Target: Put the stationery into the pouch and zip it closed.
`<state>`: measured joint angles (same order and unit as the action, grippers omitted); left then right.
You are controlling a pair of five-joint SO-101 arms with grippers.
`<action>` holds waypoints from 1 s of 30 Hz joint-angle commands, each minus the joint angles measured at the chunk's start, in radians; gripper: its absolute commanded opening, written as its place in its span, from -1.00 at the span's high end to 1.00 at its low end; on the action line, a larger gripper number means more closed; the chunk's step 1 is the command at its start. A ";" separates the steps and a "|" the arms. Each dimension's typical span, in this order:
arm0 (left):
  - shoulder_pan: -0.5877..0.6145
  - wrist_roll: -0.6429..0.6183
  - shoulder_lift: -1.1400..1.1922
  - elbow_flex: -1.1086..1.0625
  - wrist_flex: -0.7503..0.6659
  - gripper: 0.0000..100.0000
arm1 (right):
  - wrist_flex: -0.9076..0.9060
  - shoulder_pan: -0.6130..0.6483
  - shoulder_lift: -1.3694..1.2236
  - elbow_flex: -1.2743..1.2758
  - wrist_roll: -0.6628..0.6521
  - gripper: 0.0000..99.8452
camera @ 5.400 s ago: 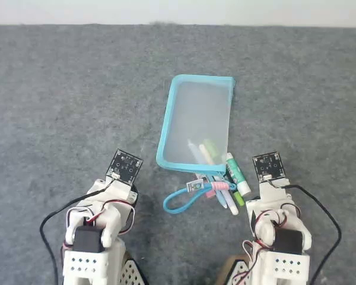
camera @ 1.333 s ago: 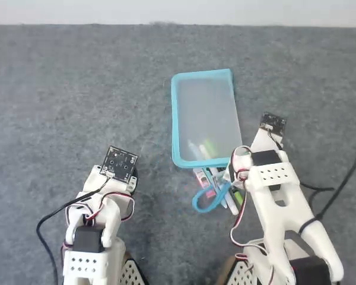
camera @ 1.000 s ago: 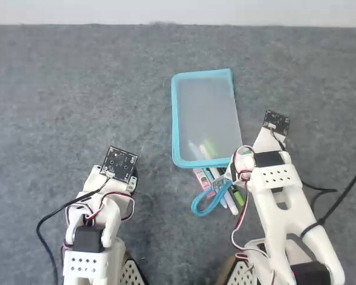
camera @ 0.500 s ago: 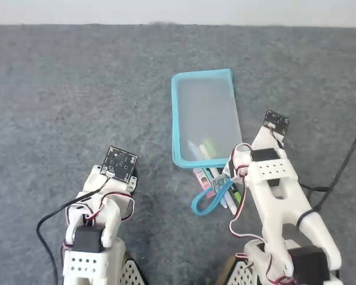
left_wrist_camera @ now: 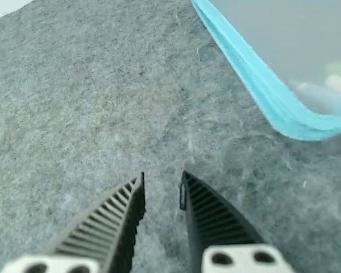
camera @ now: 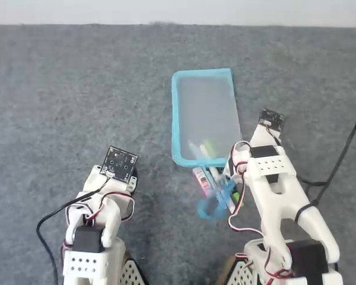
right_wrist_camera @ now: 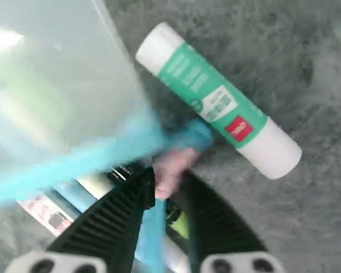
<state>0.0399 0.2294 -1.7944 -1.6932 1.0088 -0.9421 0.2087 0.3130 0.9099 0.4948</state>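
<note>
A translucent pouch [camera: 204, 113] with a teal edge lies on the grey carpet, its open end toward the arms. Several markers [camera: 206, 176] poke out of that end. My right gripper [camera: 228, 181] is at the pouch's mouth, shut on the pink-and-blue zip strap [right_wrist_camera: 169, 165], whose blue loop [camera: 216, 204] hangs blurred beside the markers. A green-and-white glue stick [right_wrist_camera: 216, 99] lies on the carpet beside the pouch [right_wrist_camera: 45, 85]. My left gripper [left_wrist_camera: 162, 190] hovers over bare carpet near the pouch's corner [left_wrist_camera: 284, 108], fingers a narrow gap apart, holding nothing.
Grey carpet [camera: 77, 89] covers the table, with free room left of the pouch and beyond it. The left arm [camera: 104, 205] rests at the near left. A black cable [camera: 344, 157] runs off at the right edge.
The right arm came forward to the pouch's mouth and closed on the zip strap. In the last half second the blue loop has shifted toward the near side and blurred. The left arm is still.
</note>
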 commanded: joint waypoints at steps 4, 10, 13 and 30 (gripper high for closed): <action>0.006 -0.018 -0.021 0.008 -0.032 0.80 | -0.015 -0.007 0.005 -0.063 -0.149 0.98; 0.009 -0.020 -0.025 0.010 -0.037 0.81 | -0.104 -0.067 0.142 -0.114 -0.397 0.99; 0.008 -0.017 -0.025 0.016 -0.037 0.80 | -0.111 -0.102 0.234 -0.117 -0.601 0.99; 0.011 -0.015 -0.023 0.013 -0.035 0.80 | -0.229 0.061 0.156 -0.245 -0.617 0.48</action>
<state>0.0399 0.2294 -1.7944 -1.6932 1.0088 -1.1615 0.2532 0.5186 0.7702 -0.1404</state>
